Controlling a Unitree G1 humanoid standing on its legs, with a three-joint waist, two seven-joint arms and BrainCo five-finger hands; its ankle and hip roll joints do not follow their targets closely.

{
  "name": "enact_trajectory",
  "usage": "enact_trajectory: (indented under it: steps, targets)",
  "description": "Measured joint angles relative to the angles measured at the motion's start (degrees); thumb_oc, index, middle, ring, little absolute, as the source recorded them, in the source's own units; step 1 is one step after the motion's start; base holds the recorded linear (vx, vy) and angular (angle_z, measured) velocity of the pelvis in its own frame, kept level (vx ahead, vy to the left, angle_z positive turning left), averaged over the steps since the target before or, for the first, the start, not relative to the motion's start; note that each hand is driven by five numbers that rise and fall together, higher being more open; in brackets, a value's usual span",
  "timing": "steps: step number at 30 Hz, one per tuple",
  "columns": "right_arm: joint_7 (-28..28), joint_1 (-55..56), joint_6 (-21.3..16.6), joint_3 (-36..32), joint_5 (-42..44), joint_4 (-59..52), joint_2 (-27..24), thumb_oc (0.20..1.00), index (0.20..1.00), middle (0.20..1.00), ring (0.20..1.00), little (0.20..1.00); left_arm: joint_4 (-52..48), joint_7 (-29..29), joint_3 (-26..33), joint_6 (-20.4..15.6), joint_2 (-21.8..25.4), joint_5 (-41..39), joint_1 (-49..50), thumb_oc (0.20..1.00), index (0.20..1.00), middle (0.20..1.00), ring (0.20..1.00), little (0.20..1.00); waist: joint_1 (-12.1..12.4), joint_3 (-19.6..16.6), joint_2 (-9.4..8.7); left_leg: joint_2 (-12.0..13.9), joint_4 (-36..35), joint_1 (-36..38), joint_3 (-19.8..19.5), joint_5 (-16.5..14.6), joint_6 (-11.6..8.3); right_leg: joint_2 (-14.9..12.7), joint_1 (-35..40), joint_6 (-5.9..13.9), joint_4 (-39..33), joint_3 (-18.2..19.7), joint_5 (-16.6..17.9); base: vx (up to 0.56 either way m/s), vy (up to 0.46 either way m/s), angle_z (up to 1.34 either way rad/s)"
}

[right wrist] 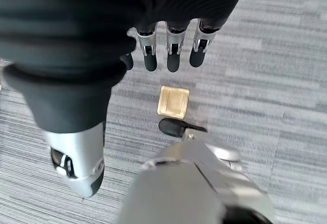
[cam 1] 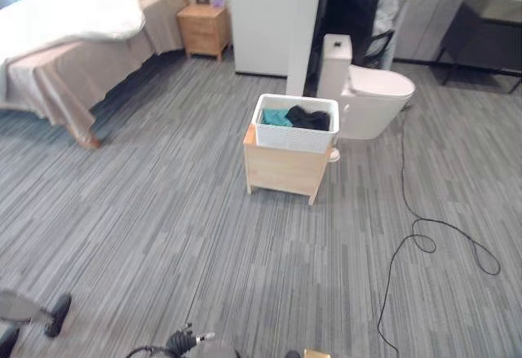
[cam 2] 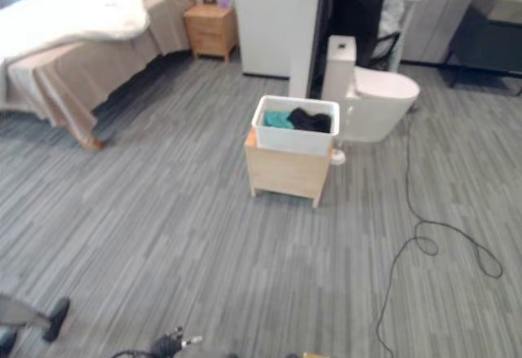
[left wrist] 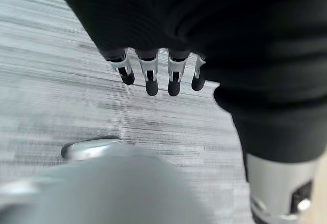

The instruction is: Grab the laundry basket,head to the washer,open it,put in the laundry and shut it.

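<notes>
A: Where is the laundry basket?

B: The white laundry basket [cam 1: 294, 124] sits on top of a low wooden stand [cam 1: 284, 169] in the middle of the grey striped floor [cam 1: 163, 227], well away from the robot.

A: What is in it?

B: A teal garment [cam 1: 276, 117] on the left and a black garment [cam 1: 310, 118] on the right, lying side by side and touching.

A: What is around it?

B: A white toilet [cam 1: 369, 93] stands just to the right and a little farther. A bed [cam 1: 73, 40] with white bedding is at the far left, with a small wooden nightstand [cam 1: 204, 30] beside it.

A: And the hands?

B: The left hand [left wrist: 153, 73] hangs over bare floor, fingers straight and relaxed, holding nothing. The right hand [right wrist: 171, 50] is the same: fingers loose, empty, above the floor, with a small tan square [right wrist: 173, 102] lying on the floor below it. Neither is near the basket.
</notes>
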Motion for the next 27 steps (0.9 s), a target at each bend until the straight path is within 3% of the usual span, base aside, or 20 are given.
enact_trajectory:
  steps: [1, 3, 5, 6, 7, 8, 10, 13, 14, 15, 16, 17, 18, 19, 20, 22, 24, 26, 27]
  targets:
    - [-0.38, -0.45, 0.0, 0.01, 0.62, -0.02, 0.0, 1.0, 1.0, 1.0, 1.0, 1.0, 0.06, 0.0, 0.48, -0.01, 0.02, -0.19, -0.08, 1.0, 1.0, 1.0, 1.0, 1.0, 0.13, 0.0, -0.18, 1.07, -2.39, -1.01, 0.41, 0.19, 0.35, 0.19, 0.03, -0.04, -0.69, -0.09, -0.02, 0.19, 0.082, 0.01]
    - [-0.81, -2.17, -0.16, 0.09, 1.67, -0.26, -0.37, 1.0, 1.0, 1.0, 1.0, 1.0, 0.4, 0.09, 0.59, -0.1, 0.21, -0.2, -0.66, 1.0, 1.0, 1.0, 1.0, 1.0, 0.14, 0.41, -0.34, 4.04, -17.87, -0.87, 0.87, 1.39, 0.69, 0.78, -0.88, -0.04, -0.67, -0.33, 0.02, 0.17, 0.103, -0.02]
    - [-0.98, -2.89, -0.71, 0.0, 2.75, -0.75, -0.99, 1.0, 1.0, 1.0, 1.0, 1.0, 0.35, 0.17, 0.48, -0.21, -0.08, -0.64, -0.66, 1.0, 1.0, 1.0, 1.0, 1.0, 0.33, 1.02, 0.86, 7.31, -25.12, -0.8, -0.33, 3.96, -0.2, 2.16, -0.05, -0.2, -0.69, -0.67, 0.2, 0.34, 0.178, 0.01]
    - [-1.43, -3.07, -1.0, 0.54, 3.57, -1.1, -1.08, 1.0, 1.0, 1.0, 1.0, 1.0, 0.27, 0.29, -0.23, -0.4, -0.04, -1.49, -0.73, 1.0, 1.0, 1.0, 1.0, 1.0, 0.53, 0.9, 1.58, 9.54, -30.73, -0.71, -0.5, 5.59, -1.7, 3.35, -0.26, 0.53, -0.7, -1.1, -0.27, 0.38, 0.188, 0.06]
    - [-1.86, -3.6, -1.05, 0.89, 3.79, -1.1, -1.02, 1.0, 1.0, 1.0, 1.0, 1.0, 0.34, 0.66, -0.88, -0.48, -0.04, -1.88, -1.3, 1.0, 1.0, 1.0, 1.0, 1.0, 0.68, 0.85, 1.73, 10.86, -35.43, -0.89, -0.3, 5.79, -1.97, 4.12, -0.82, 1.44, -0.71, -1.19, -0.94, 0.29, 0.165, 0.01]
    - [-1.98, -4.44, -1.14, 0.89, 3.85, -1.18, -0.83, 1.0, 1.0, 1.0, 1.0, 1.0, 0.47, 1.03, -0.98, -0.57, 0.09, -1.84, -2.08, 1.0, 1.0, 1.0, 1.0, 1.0, 1.09, 1.17, 1.29, 11.25, -37.84, -1.21, -0.23, 5.94, -1.7, 4.22, -1.44, 1.02, -0.45, -1.04, -1.09, 0.4, 0.22, -0.2]
    - [-2.02, -5.75, -1.3, 0.66, 3.85, -0.69, -0.92, 1.0, 1.0, 1.0, 1.0, 1.0, 0.45, 1.17, 1.14, -0.55, 0.1, -1.97, -1.05, 1.0, 1.0, 1.0, 1.0, 1.0, 2.97, 1.03, 0.73, 10.69, -33.9, 0.28, -0.54, 5.97, -1.46, 4.0, -0.41, 1.83, -0.19, 1.28, -1.48, 0.51, 0.273, -0.32]
    - [-1.94, -4.66, -1.9, -0.54, 3.97, 0.67, -1.0, 1.0, 1.0, 1.0, 1.0, 1.0, 0.96, 1.12, 0.7, -0.6, 0.13, -1.68, -1.63, 1.0, 1.0, 1.0, 1.0, 1.0, 3.7, 0.75, -0.5, 7.18, -26.04, 0.94, 0.52, 5.13, 1.44, 1.81, -0.31, 2.72, 3.58, 1.03, -5.35, 0.35, 0.231, -0.07]
    - [-2.0, -3.2, -1.98, -0.36, 4.34, 1.14, -1.28, 1.0, 1.0, 1.0, 1.0, 1.0, 0.76, 1.16, 0.62, -0.51, 0.18, -1.68, -0.73, 1.0, 1.0, 1.0, 1.0, 1.0, 3.7, -0.53, -0.19, 5.95, -28.46, 4.61, 2.2, 3.03, 5.29, -0.11, -1.72, 5.07, 10.89, 0.47, -9.39, 0.32, 0.309, 0.02]
    - [-2.08, -3.39, -2.14, -0.23, 4.68, 0.88, -0.62, 1.0, 1.0, 1.0, 1.0, 1.0, 0.45, 1.34, 0.46, -0.45, 0.98, -1.67, -0.5, 1.0, 1.0, 1.0, 1.0, 1.0, 3.29, -0.5, -1.41, 4.47, -28.93, 4.92, 3.09, 2.71, 6.4, -2.48, -5.66, 5.46, 19.1, -0.47, -11.5, 0.22, 0.223, 0.02]
    - [-1.94, -3.6, -2.06, -0.34, 5.0, 0.11, -0.28, 1.0, 1.0, 1.0, 1.0, 1.0, -0.13, 1.35, 0.69, -0.45, 1.6, -1.59, -0.64, 1.0, 1.0, 1.0, 1.0, 1.0, 3.22, -0.59, -1.89, 3.57, -28.98, 5.21, 3.29, 2.01, 7.1, -3.73, -8.34, 5.79, 24.52, -0.57, -11.33, 0.2, 0.215, 0.26]
    - [-1.99, -3.52, -2.01, -0.47, 5.21, -0.15, -0.4, 1.0, 1.0, 1.0, 1.0, 1.0, -1.99, 1.32, -1.04, -0.52, 2.93, -1.17, -1.07, 1.0, 1.0, 1.0, 1.0, 1.0, 2.3, -0.41, -1.7, 2.26, -29.01, 5.96, 3.02, 0.94, 8.62, -6.97, -14.53, 7.88, 37.53, -0.81, -9.23, 0.23, 0.181, 0.16]
    - [-1.96, -3.87, -2.03, -0.59, 5.33, -0.43, -0.93, 1.0, 1.0, 1.0, 1.0, 1.0, -2.25, 1.33, -1.78, -0.51, 3.35, -1.17, -1.66, 1.0, 1.0, 1.0, 1.0, 1.0, 2.12, 0.07, -1.04, 1.43, -30.09, 7.51, 3.38, 0.66, 9.4, -9.92, -18.63, 8.37, 46.04, -2.15, -6.72, 0.31, 0.144, 0.18]
    - [-2.04, -3.91, -2.05, -0.6, 5.41, -1.04, -1.47, 1.0, 1.0, 1.0, 1.0, 1.0, -2.38, 1.51, -2.02, -0.54, 3.86, -1.19, -2.05, 1.0, 1.0, 1.0, 1.0, 1.0, 1.79, 0.3, -0.51, 0.86, -30.2, 9.02, 3.5, 0.25, 10.05, -11.95, -19.88, 8.62, 48.1, -3.62, -7.28, 0.4, 0.086, -0.01]
    - [-2.01, -4.01, -2.13, -1.04, 5.48, -1.42, -2.32, 1.0, 1.0, 1.0, 1.0, 1.0, -2.54, 1.56, -2.02, -1.34, 5.0, -1.21, -2.23, 1.0, 1.0, 1.0, 1.0, 1.0, 1.72, 0.52, 1.22, 0.41, -30.61, 11.94, 4.35, -2.36, 11.02, -15.12, -20.84, 9.25, 43.07, -6.59, -6.93, 0.33, 0.043, -0.11]
    - [-2.04, -4.19, -2.19, -3.95, 6.37, -1.75, -2.88, 1.0, 1.0, 1.0, 1.0, 1.0, -1.88, 1.82, -1.98, -1.51, 5.05, -1.24, -2.05, 1.0, 1.0, 1.0, 1.0, 1.0, 1.68, 0.91, 1.8, -0.39, -32.41, 15.09, 6.0, -3.08, 11.3, -18.65, -20.5, 9.42, 32.03, -12.23, -5.3, 0.4, -0.088, -0.32]
    - [-2.07, -4.12, -2.14, -6.25, 7.79, -2.03, -3.45, 1.0, 1.0, 1.0, 1.0, 1.0, -0.72, 1.98, -1.45, -1.47, 4.93, -1.19, -1.16, 1.0, 1.0, 1.0, 1.0, 1.0, -0.22, 1.14, 2.27, -1.31, -33.02, 17.68, 6.62, -4.81, 10.07, -18.92, -20.06, 12.85, 16.55, -12.02, -0.3, 0.5, -0.174, -0.2]
    - [-2.23, -3.58, -2.04, -6.76, 8.34, -2.08, -3.55, 1.0, 1.0, 1.0, 1.0, 1.0, 0.29, 1.97, -1.55, -1.41, 4.62, -1.12, -1.33, 1.0, 1.0, 1.0, 1.0, 1.0, -1.6, 1.64, 1.83, -1.54, -33.08, 19.61, 6.35, -5.29, 9.56, -19.17, -20.48, 12.92, 10.56, -10.55, 3.64, 0.45, -0.154, 0.14]
    - [-2.17, -2.36, -1.87, -8.3, 8.88, -1.94, -3.45, 1.0, 1.0, 1.0, 1.0, 1.0, 0.48, 1.9, -1.48, -1.53, 4.51, -0.07, -1.73, 1.0, 1.0, 1.0, 1.0, 1.0, -2.99, 1.57, 1.58, -1.56, -33.75, 21.55, 5.49, -6.89, 8.54, -18.62, -20.43, 14.5, 6.28, -7.77, 6.92, 0.41, -0.142, 0.22]
